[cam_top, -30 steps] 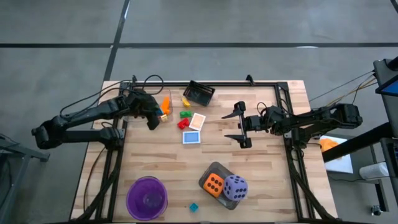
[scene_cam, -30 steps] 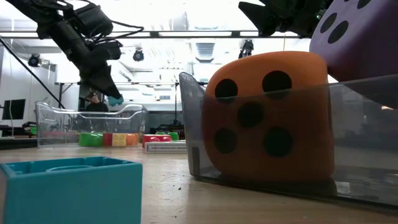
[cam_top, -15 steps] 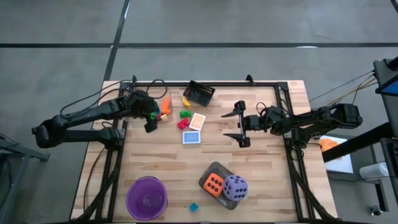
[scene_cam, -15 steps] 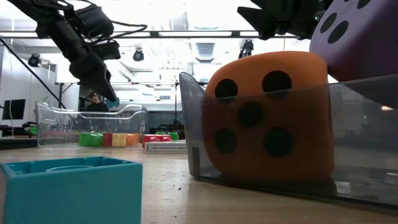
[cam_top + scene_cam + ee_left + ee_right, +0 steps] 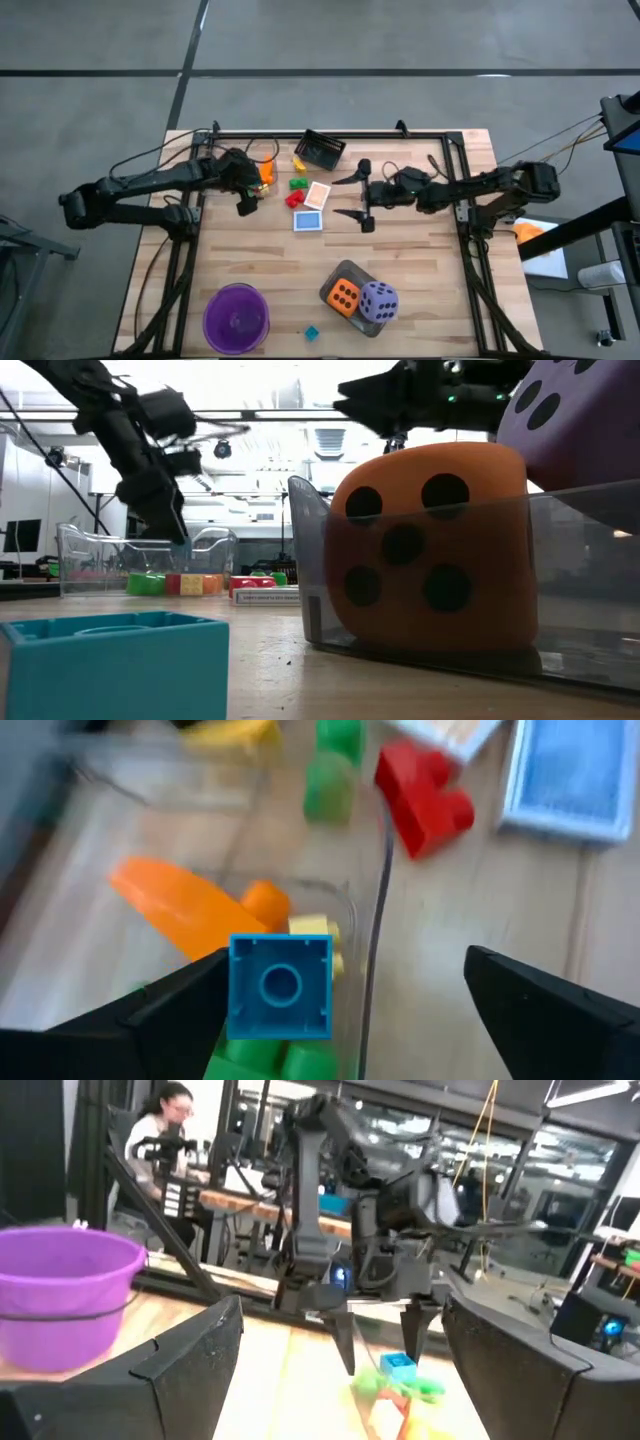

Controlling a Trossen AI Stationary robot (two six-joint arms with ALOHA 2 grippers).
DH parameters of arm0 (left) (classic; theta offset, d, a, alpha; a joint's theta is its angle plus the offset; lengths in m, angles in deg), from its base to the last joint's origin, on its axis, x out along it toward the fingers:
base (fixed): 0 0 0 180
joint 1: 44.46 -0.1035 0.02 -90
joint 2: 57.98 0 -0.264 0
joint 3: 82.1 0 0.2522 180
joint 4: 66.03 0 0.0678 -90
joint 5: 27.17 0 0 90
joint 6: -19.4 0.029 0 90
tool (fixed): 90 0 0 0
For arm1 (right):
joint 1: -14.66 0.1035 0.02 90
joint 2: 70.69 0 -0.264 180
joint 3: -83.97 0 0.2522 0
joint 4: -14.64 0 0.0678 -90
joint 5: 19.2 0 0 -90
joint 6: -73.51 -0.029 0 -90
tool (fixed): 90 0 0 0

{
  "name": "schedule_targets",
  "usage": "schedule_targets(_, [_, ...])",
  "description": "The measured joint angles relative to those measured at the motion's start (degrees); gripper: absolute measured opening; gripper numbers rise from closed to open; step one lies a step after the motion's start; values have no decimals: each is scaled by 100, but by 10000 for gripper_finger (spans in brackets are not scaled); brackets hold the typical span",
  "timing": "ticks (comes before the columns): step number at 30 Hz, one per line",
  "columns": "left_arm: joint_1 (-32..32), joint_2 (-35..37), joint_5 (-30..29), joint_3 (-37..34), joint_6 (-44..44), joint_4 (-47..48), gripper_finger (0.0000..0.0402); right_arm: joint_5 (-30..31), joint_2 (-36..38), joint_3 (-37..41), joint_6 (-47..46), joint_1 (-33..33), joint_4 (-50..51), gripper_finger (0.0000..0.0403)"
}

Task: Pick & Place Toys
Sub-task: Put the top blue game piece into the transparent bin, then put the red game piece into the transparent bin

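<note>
My left gripper [image 5: 252, 190] stands open over a clear bin [image 5: 262, 172] at the table's far left. A blue block [image 5: 280, 985] lies in the bin on green, yellow and orange pieces, close by one finger. My right gripper [image 5: 350, 197] hangs open and level at mid-table, pointing at two cards [image 5: 313, 207] and at the red [image 5: 295, 199], green [image 5: 298, 183] and yellow [image 5: 299, 163] blocks on the table. The orange die [image 5: 343, 295] and the purple die [image 5: 379, 300] sit in a tray [image 5: 348, 268] near the front. A teal block [image 5: 311, 333] lies at the front edge.
A purple bowl [image 5: 236, 318] stands at the front left. A black box [image 5: 321, 150] sits at the far edge. Black frame rails run along the table's left, right and far sides. A person [image 5: 165, 1120] sits at a desk beyond the table.
My left gripper has opened and let go of the blue block, which now lies on the pieces in the clear bin. My right gripper has gone toward the table's left edge, nearer the cards and loose blocks, still open.
</note>
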Motion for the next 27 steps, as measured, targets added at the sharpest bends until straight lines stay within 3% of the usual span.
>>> schedule_targets(8, [21, -735, 386, 322, -127, 106, 348, 2, -588, -529, -1, -2, 343, 339])
schedule_targets(18, [47, -289, 1046, 1133, -67, 48, 340, -2, -492, -529, 39, -33, 484, 339])
schedule_targets(27, [239, -187, 1123, 1303, -483, -426, 340, -2, -474, -523, 41, -33, 539, 339])
